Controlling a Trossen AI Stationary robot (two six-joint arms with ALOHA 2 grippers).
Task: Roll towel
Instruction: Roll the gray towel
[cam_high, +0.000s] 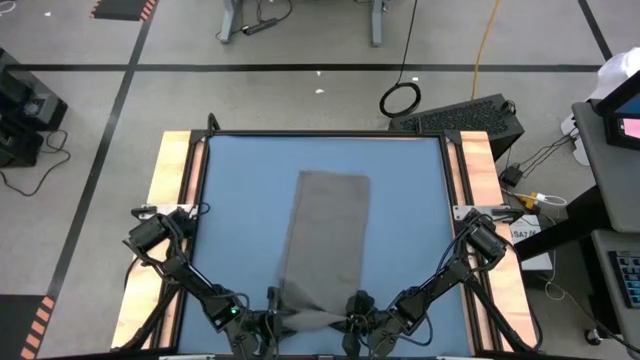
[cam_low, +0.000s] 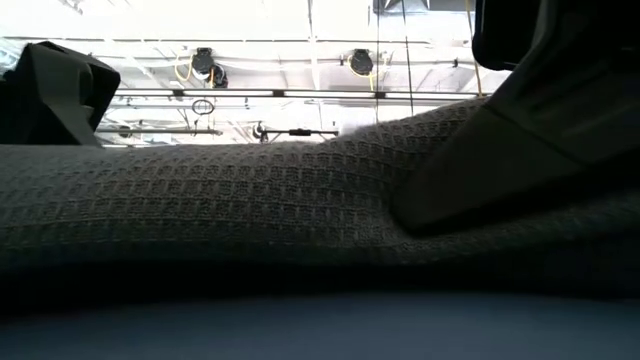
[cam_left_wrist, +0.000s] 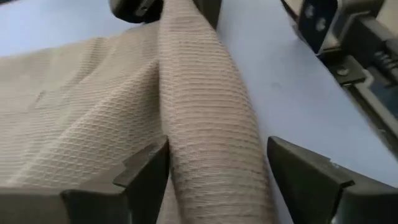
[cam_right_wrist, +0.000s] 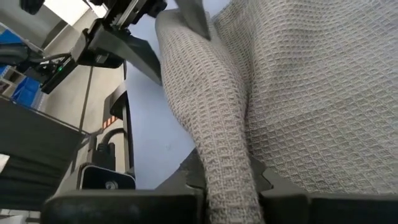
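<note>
Around the blue tabletop (cam_high: 240, 200) stand pale wooden side strips (cam_high: 172, 170), and beyond it, on the grey floor, lie a black keyboard-like device (cam_high: 470, 118), a coil of black cable (cam_high: 400, 98) and a yellow cable (cam_high: 487, 40). None of these things touches the work area.

The grey waffle-woven fabric towel (cam_high: 325, 240) lies in the middle of the table as a long strip that runs from the far half toward the near edge. Its near end is gathered into a thick roll across the strip, between the two arms.

The high view shows the whole strip and both dark arms meeting at the near edge, but the grippers there are small and partly cut by the frame. The low view is crossed in the middle by the towel (cam_low: 250, 200); a dark arm part (cam_low: 540, 130) blocks its right side, and the room behind shows only above the fabric. The wrist views give the grip.

In the left wrist view the left gripper (cam_left_wrist: 214, 177) has its fingers (cam_left_wrist: 146, 171) spread on either side of the roll (cam_left_wrist: 208, 124), with a clear gap on one side, so the cloth is straddled and not squeezed. In the right wrist view the right gripper (cam_right_wrist: 227, 186) pinches the roll end (cam_right_wrist: 211, 112) tightly between its fingers (cam_right_wrist: 277, 180).
</note>
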